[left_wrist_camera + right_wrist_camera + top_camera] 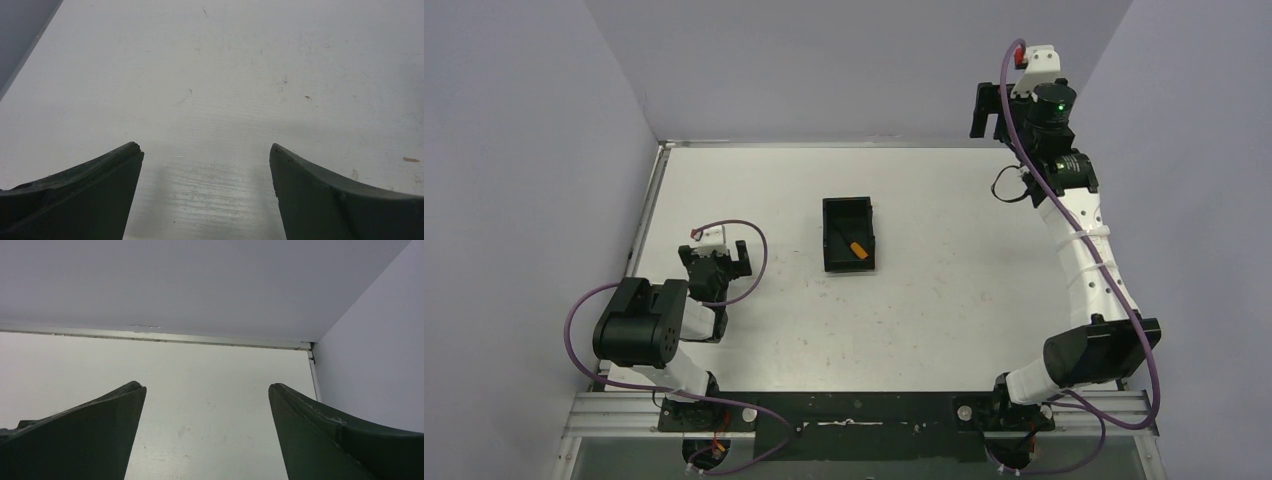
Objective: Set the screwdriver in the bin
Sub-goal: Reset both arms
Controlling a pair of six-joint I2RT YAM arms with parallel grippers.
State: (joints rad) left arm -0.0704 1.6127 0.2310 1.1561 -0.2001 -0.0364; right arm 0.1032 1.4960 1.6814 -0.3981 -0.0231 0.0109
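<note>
Top external, left to right: left gripper, bin holding screwdriver, right gripper.

Left gripper low over table near left edge, fingers spread wide, nothing between them; same in left wrist view, scuffed tabletop only. Centre: bin, well apart from both arms, screwdriver lying inside on a diagonal, orange handle toward near-right corner, thin dark shaft toward far-left. Task judged done as things lie. Probably light, rigid and small; shaft likely slick, so best taken across the thicker handle if regrasped. Only the bin's low walls in the way of the fingers; bin probably light enough to slide if nudged. Far right: right gripper raised by back wall, spread wide, empty.
</note>
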